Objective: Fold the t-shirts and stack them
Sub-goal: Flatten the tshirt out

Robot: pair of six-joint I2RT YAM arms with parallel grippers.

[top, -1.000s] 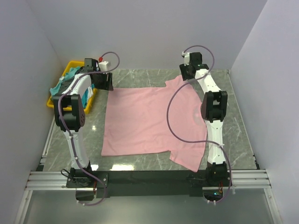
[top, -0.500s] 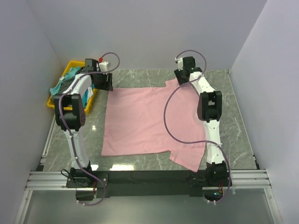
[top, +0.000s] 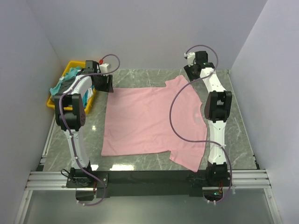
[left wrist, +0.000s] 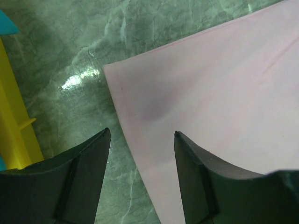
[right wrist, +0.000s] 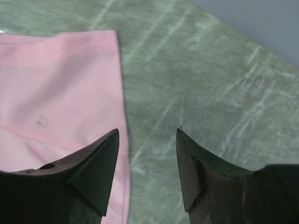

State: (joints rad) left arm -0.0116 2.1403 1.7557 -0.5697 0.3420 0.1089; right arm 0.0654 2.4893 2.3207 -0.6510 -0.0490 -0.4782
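Pink t-shirt [top: 149,121] lies flat on the veined green marble tabletop [top: 240,133]. Left gripper [left wrist: 141,135] and right gripper [right wrist: 147,133]: jaws open, empty, each above a shirt edge.

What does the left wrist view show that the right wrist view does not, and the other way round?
Only the left wrist view: the yellow bin at the left edge, and the left gripper. Only the right wrist view: the grey wall and the right gripper. Both: a corner of the pink shirt lying flat on the marble table, with open, empty fingers near it.
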